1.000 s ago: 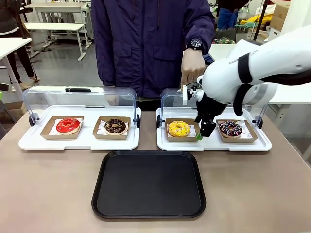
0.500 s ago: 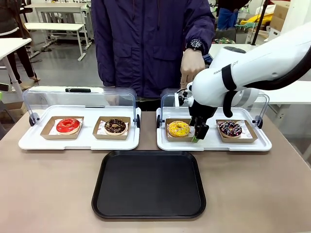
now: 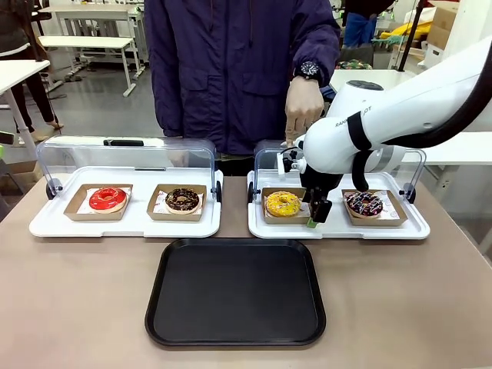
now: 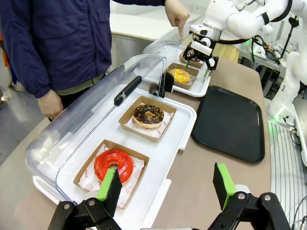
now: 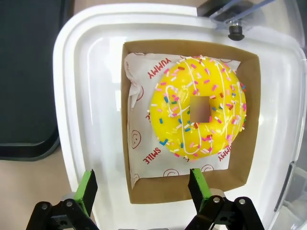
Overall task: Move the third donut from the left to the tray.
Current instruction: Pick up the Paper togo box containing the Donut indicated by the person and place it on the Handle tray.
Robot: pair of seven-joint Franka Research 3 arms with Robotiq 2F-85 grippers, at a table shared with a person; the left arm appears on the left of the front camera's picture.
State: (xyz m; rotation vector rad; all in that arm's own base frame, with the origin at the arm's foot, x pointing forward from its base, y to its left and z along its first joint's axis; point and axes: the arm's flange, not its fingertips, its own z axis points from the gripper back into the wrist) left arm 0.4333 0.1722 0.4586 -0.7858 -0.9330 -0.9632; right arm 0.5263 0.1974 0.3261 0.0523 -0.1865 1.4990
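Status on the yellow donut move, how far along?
Done: the clear plastic lid of the right white tray stands raised, a person's hand at it. In hand: the right gripper hovers open over one edge of the brown cardboard holder carrying the yellow-iced sprinkled ring donut; no grip yet. Left: close, lift, set it on the large flat black rectangular tray.

Robotics lab, white robot arm [image 3: 400,115] over a table [image 3: 77,307], worktables [image 3: 84,42] and cardboard boxes [image 3: 442,31] behind
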